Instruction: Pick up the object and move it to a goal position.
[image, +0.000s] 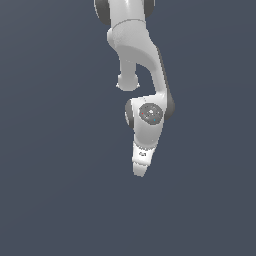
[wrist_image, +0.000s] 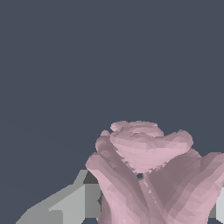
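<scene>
The lower part of the wrist view shows the object (wrist_image: 148, 170), a pale pink lumpy thing with rounded bumps. It sits between the two grey fingers (wrist_image: 72, 203) of my gripper (wrist_image: 151, 208), and both fingers press against its sides. My white gripper (image: 140, 167) hangs pointing down below the arm's wrist in the exterior view. The gripper's body hides the object there.
A plain dark blue-grey surface (image: 50, 200) surrounds the arm on all sides. The white arm (image: 137, 45) reaches down from the top of the exterior view. No other objects or edges show.
</scene>
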